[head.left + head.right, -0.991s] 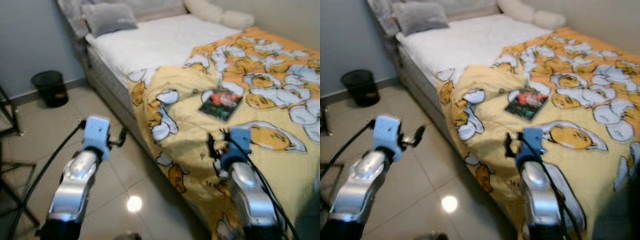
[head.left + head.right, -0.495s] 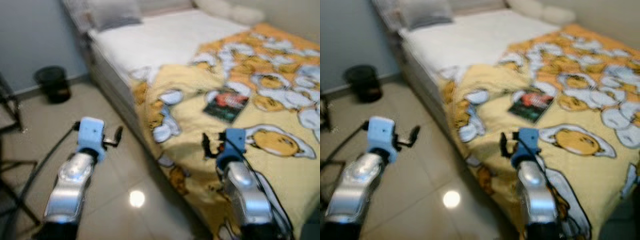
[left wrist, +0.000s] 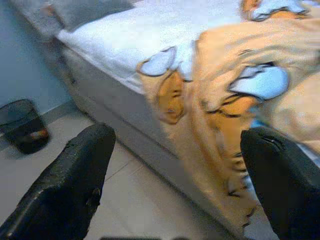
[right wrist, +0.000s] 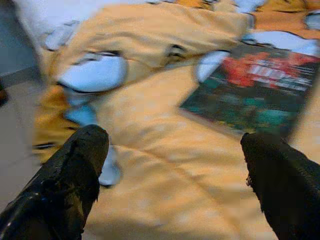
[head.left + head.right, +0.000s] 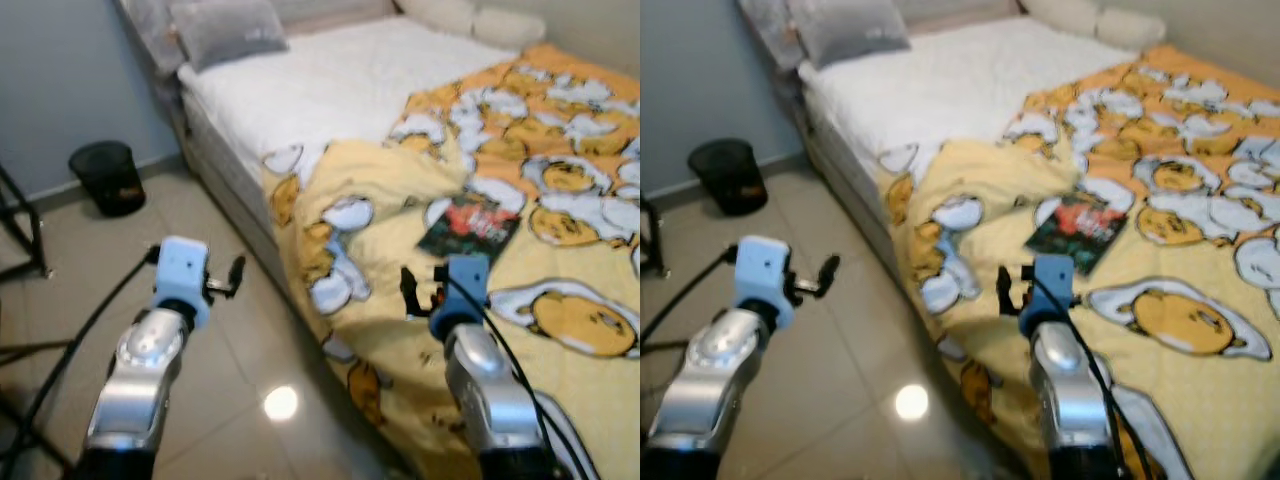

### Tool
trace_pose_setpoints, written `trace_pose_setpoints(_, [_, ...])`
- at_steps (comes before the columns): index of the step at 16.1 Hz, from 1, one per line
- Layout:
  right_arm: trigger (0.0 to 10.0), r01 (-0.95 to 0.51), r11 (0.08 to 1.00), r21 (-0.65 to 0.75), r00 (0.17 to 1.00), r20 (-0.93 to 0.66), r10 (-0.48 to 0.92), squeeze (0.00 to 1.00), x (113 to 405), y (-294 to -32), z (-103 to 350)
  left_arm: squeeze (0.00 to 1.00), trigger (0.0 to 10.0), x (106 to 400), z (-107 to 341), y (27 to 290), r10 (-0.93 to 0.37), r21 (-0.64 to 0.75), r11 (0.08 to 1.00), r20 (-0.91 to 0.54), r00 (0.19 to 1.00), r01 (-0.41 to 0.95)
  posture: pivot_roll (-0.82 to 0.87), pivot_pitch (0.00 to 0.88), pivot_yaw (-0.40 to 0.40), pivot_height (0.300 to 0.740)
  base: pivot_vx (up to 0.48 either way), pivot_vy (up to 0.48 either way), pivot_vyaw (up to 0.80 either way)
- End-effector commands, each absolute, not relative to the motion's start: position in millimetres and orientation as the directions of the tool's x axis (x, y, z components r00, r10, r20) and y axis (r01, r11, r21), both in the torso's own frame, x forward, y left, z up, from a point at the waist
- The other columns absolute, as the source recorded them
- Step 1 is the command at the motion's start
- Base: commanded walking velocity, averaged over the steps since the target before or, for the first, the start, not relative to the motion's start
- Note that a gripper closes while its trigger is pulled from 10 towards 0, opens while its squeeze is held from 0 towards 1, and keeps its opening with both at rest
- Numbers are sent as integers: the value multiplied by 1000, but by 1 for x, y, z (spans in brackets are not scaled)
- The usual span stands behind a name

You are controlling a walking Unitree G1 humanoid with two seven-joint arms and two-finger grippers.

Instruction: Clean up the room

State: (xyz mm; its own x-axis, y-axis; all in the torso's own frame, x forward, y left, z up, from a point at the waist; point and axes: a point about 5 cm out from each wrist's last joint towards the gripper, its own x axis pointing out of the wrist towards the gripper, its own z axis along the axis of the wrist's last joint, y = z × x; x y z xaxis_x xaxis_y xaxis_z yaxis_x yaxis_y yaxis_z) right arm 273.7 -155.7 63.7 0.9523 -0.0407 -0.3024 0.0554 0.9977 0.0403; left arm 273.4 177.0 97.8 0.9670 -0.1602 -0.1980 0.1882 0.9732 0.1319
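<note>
1. Left end effector (image 5: 222, 280): fingers spread, empty, above floor tiles (image 5: 70, 280) beside the bed (image 5: 330, 80).
2. Right end effector (image 5: 420, 292): fingers spread, empty, over egg-print blanket (image 5: 380, 250), near the book (image 5: 470, 222).
3. Book lying on rumpled blanket, not yet picked up; tidying apparently barely begun.

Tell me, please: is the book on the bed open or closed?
Closed. The book lies flat on the yellow blanket with its dark red-and-green cover facing up, and no inner pages are showing.
</note>
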Motion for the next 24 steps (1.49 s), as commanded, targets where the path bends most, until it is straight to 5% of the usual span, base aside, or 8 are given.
trace_pose_setpoints(1, [10000, 66, 997, 45, 959, -279, -51, 0, 276, -157, 70, 0, 10000, 275, 103, 179, -164, 149, 970, -181, 970, 192, 57, 0, 3, 740, 364, 0, 0])
trace_pose_setpoints(14, [10000, 113, 993, 36, 949, -301, -97, 0, 280, -165, 67, 0, 10000, 270, 97, 171, -213, 190, 948, -212, 954, 254, 70, 0, -15, 740, 128, 0, -123])
trace_pose_setpoints(15, [10000, 115, 992, 59, 951, -293, -93, 1000, 285, -166, 69, 0, 10000, 271, 98, 168, -249, 190, 938, -213, 945, 290, 74, 0, -18, 740, 0, 0, 0])
trace_pose_setpoints(20, [10000, 169, 979, 114, 942, -310, -127, 1000, 313, -181, 74, 0, 10000, 269, 106, 156, -425, 172, 869, -219, 878, 464, 94, 0, -20, 740, 0, 0, 0])
trace_pose_setpoints(21, [10000, 189, 973, 129, 938, -317, -140, 596, 317, -184, 73, 0, 10000, 269, 107, 155, -444, 171, 859, -221, 869, 483, 94, 0, -20, 740, 0, 0, 0])
trace_pose_setpoints(22, [10000, 282, 929, 240, 918, -348, -189, 0, 333, -202, 72, 0, 10000, 265, 114, 153, -524, 179, 807, -223, 822, 563, 121, 0, -1, 740, 0, 0, 0])
trace_pose_setpoints(24, [10000, 359, 886, 293, 901, -357, -247, 0, 343, -221, 76, 0, 10000, 258, 120, 154, -587, 182, 754, -243, 772, 631, 142, 0, 15, 740, 0, 0, 0])
